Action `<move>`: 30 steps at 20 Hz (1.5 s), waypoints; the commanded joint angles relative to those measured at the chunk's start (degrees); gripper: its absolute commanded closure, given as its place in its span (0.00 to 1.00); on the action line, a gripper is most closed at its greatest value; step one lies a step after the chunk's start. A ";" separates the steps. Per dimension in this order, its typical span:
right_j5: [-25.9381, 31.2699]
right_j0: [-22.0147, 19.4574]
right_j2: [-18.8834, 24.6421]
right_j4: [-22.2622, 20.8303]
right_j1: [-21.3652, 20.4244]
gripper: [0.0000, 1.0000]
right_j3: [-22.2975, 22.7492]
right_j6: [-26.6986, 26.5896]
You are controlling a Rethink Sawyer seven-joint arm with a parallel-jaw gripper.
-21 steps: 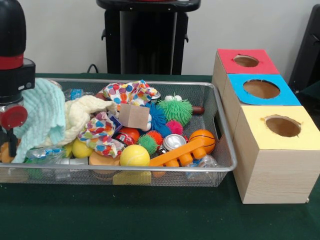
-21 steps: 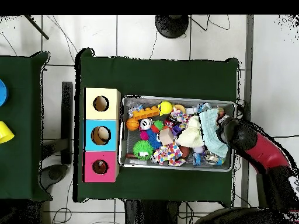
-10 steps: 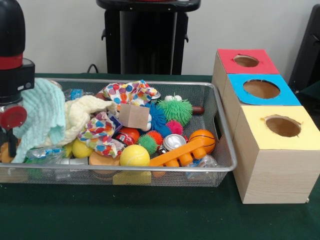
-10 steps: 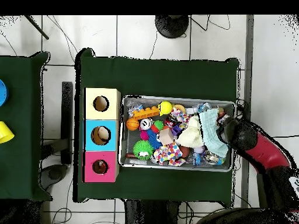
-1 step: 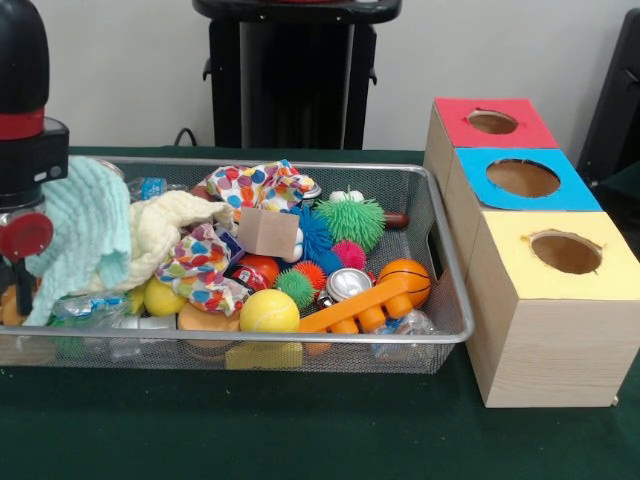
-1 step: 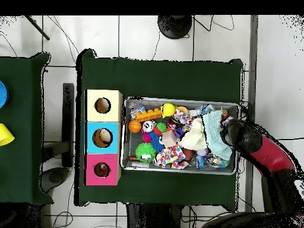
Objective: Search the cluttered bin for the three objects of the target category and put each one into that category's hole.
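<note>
At the bin's end farthest from the boxes: gripper (image 5: pixel 18 270), largely masked by the arm's black-and-red wrist; whether it is spread or pressed together cannot be told. A pale green cloth (image 5: pixel 88 235) lies on the pile against it and does not look lifted, but the contact itself is hidden, so the lack of a hold is a judgement only.

Wire mesh bin (image 5: pixel 440 335): heaped with mixed items. Beside the green cloth, a cream cloth (image 5: pixel 165 225); next toward the boxes, a polka-dot cloth (image 5: pixel 255 187) draped over the pile. These three fabrics read as the likely target category, though the task names none. Also listed: yellow ball (image 5: pixel 269 312), small basketball (image 5: pixel 405 281), green spiky ball (image 5: pixel 351 221), orange toy bar (image 5: pixel 360 304), tan block (image 5: pixel 268 232).

Boxes, touching in a row just outside the bin's opposite end: red box (image 5: pixel 495 122), blue box (image 5: pixel 524 179), yellow box (image 5: pixel 565 253), each with a round hole on top.

Governing relation: the holes lie the whole length of the bin away from the gripper, along the bin's long axis. In the overhead view the green cloth (image 6: pixel 215 135) sits at one end, the boxes (image 6: pixel 103 137) past the other. Any drop calls for a lift clear of the pile, then a full-length traverse.
</note>
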 commanded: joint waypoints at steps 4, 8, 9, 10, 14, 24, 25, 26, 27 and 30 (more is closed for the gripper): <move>-1.35 0.25 5.06 -3.77 4.90 0.00 1.80 0.10; -0.43 0.77 4.64 -3.42 5.64 1.00 -0.06 0.02; -0.50 0.79 4.61 -3.45 5.64 1.00 -0.04 0.05; -0.51 0.80 4.63 -3.49 5.63 1.00 -0.06 0.03; -0.50 0.82 4.62 -3.49 5.59 1.00 -0.05 0.06; 1.23 1.11 4.33 -3.26 1.75 1.00 2.07 0.17; 2.91 1.41 4.03 -2.97 -0.16 1.00 2.89 0.03; 4.16 1.89 3.65 -2.80 -1.86 1.00 3.85 0.08; 5.91 2.31 3.21 -2.48 -3.41 1.00 4.24 -0.03; 11.38 3.75 1.91 -1.63 -6.88 1.00 3.82 -0.59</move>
